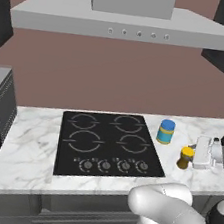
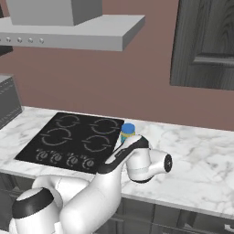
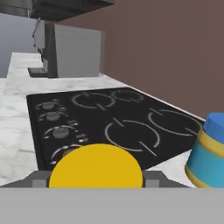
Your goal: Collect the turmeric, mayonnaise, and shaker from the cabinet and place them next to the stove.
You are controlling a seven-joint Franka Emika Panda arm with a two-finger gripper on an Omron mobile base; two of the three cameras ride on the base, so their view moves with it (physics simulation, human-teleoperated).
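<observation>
Jaws [image 1: 190, 158] partly spread, pinching the turmeric [image 1: 185, 157] beside the stove [image 1: 107, 142].

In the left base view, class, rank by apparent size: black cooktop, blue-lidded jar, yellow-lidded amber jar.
1. Black cooktop, largest.
2. Blue-lidded jar.
3. Yellow-lidded amber jar, slightly smaller, though nearer the camera.

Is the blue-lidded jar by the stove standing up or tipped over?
Upright: the mayonnaise stands on the counter, blue lid on top, right of the stove.

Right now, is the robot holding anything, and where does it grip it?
It looks so: the hand sits around the turmeric jar, fingers either side near its yellow lid, beside the mayonnaise.
</observation>
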